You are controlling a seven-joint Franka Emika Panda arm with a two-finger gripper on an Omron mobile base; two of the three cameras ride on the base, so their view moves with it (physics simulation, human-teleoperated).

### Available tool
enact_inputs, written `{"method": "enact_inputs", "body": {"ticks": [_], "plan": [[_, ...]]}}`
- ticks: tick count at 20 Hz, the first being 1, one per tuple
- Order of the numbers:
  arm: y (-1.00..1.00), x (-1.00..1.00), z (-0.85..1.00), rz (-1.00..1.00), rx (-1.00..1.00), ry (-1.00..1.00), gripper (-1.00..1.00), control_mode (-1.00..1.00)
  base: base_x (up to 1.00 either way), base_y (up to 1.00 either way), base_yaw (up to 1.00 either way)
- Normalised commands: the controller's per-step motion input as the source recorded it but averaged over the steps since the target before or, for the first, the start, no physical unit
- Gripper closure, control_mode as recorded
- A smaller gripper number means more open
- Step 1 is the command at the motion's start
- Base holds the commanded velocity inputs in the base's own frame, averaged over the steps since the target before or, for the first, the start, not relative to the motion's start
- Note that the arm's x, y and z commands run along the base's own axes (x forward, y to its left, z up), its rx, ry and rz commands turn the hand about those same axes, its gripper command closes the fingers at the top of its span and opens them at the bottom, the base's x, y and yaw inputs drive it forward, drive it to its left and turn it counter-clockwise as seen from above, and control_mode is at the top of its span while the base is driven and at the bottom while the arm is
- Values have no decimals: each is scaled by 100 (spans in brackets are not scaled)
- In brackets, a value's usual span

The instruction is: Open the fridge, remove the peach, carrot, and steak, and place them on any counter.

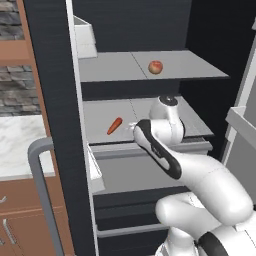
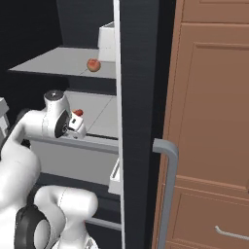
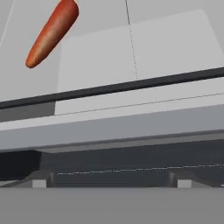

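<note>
peach (image 1: 155,67) on upper shelf (image 1: 200,67), carrot (image 1: 114,125) on lower shelf (image 1: 100,117)

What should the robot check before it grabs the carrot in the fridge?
1. Fridge door open: ok.
2. Carrot lying free on the middle shelf, nothing touching it: ok.
3. Gripper open and empty: ok.
4. Gripper lined up with the carrot: not ok; in the hand view the carrot sits off toward the top left.
5. Peach on the upper shelf, out of the way: ok.
6. Steak located: cannot tell.
</note>
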Motion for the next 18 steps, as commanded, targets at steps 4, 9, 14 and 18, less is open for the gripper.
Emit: {"method": "enact_inputs", "body": {"ticks": [4,9,14,18], "plan": [[60,28,0,-21,0,-2,-100,-100,0,0,0],[12,48,0,-10,0,-1,-100,-100,0,0,0],[0,57,1,-1,0,0,-100,-100,0,0,0],[11,62,1,0,0,1,-100,-100,0,0,0]]}}
